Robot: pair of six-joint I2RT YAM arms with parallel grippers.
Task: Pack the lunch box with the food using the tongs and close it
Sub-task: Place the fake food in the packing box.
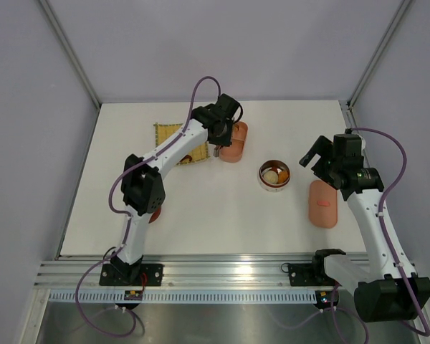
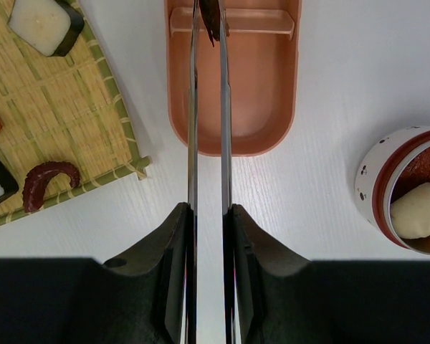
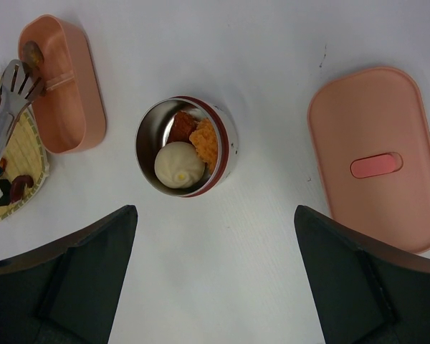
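You see tongs (image 2: 193,129) of polished, mirror-bright metal, a lunch box (image 2: 265,93) and lid (image 3: 376,122) of smooth, satin pink plastic, a mat (image 2: 57,107) of rough woven straw-like slats, a round pot (image 3: 149,136) with brushed metal inside, and a matt white surface (image 2: 344,72).

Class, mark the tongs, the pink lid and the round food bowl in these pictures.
tongs (image 3: 7,107), right wrist view, on the silvery shaft behind the tips.
pink lid (image 3: 373,115), right wrist view, on its flat top.
round food bowl (image 3: 147,140), right wrist view, on its inner left wall.
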